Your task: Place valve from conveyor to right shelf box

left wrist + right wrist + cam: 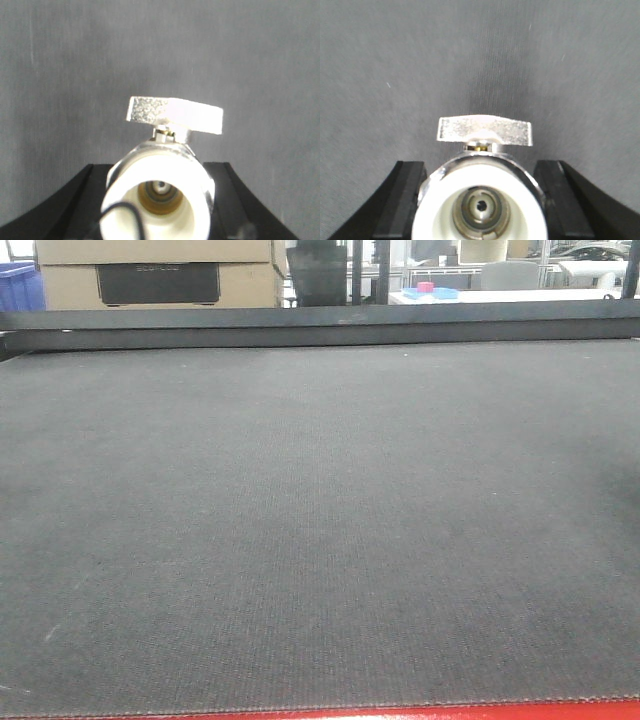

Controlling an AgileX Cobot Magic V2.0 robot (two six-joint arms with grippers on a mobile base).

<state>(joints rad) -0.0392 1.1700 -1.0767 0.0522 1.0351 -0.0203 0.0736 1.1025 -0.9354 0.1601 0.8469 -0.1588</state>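
In the left wrist view a grey metal valve [157, 200] with a white end cap and a silver lever [175, 115] sits end-on between the black fingers [85, 200] of my left gripper [159, 170], which is shut on it above the dark woven conveyor belt [150, 50]. In the right wrist view a second valve [480, 200] with its lever [485, 131] up sits the same way in my right gripper [480, 167], fingers [405, 200] against its sides, over the belt [470, 60]. The front view shows only the bare belt [320, 520]; no gripper or valve shows there. The right shelf is out of view.
The belt's red frame [400, 712] shows at the near edge and a dark rail [320, 325] runs along its far edge. Behind it stand cardboard boxes [150, 270], a blue crate [18, 285] and a white table with blue and pink items [430, 290].
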